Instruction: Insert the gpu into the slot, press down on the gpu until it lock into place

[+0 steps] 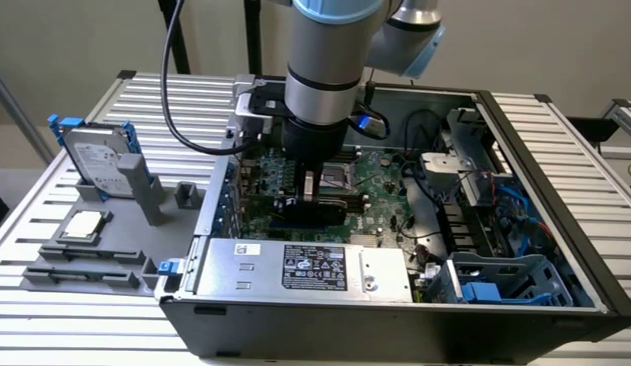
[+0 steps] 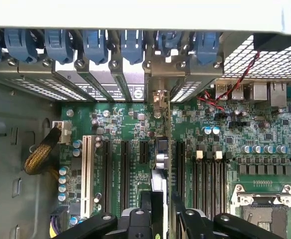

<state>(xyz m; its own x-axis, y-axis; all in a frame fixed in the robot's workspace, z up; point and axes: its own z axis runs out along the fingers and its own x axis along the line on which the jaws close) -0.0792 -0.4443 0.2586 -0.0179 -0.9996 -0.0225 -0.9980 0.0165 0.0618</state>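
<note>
I count one open dark-grey metal computer case point(image 1: 397, 328), one silver box-shaped power supply point(image 1: 305, 267) and one gpu point(image 1: 318, 210), a flat green card with a black shroud. On the slatted metal counter point(image 1: 92, 328) are one grey hard drive point(image 1: 97, 160) with blue rails and one square silver processor chip point(image 1: 84, 223). Along the case's rear wall I make out seven blue plastic clips point(image 2: 95, 45), and on the one green motherboard point(image 2: 135, 124) a single long white connector point(image 2: 88, 174).

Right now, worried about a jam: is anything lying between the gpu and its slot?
Nothing visible does. The claw holds the gpu edge-on over the motherboard, with its bracket at the case's rear opening. The slot itself is hidden under the card.
</note>
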